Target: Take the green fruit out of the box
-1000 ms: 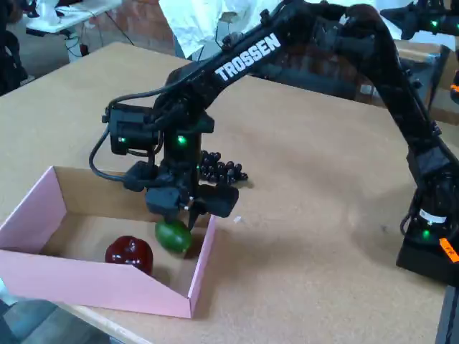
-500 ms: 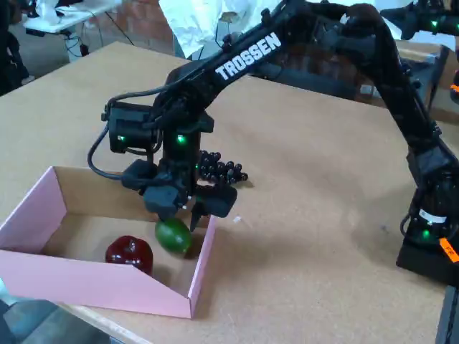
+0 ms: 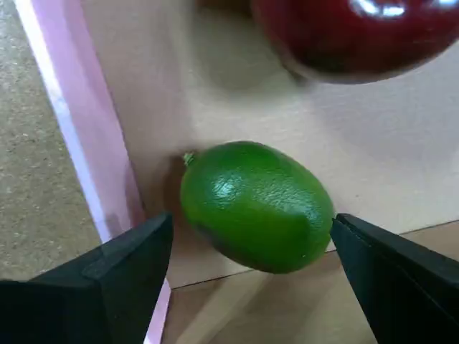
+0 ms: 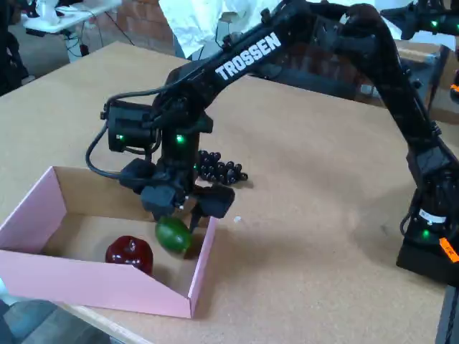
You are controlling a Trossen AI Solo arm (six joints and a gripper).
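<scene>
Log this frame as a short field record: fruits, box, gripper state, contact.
target: glossy green oval fruit, on the floor of the box by its pink wall
container: shallow pink cardboard box, brown inside
other fruit in box: shiny dark red fruit
outside box: bunch of black grapes on the wooden table
gripper: open, straddling the green fruit
contact: none visible in the wrist view

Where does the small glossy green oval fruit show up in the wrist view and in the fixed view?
Wrist view: the small glossy green oval fruit sits centre frame, between the open gripper fingers.
Fixed view: the fruit lies lower left of centre, near the right-hand wall of the box.
Shared landmark: the shiny dark red fruit beside it in the pink cardboard box.
</scene>
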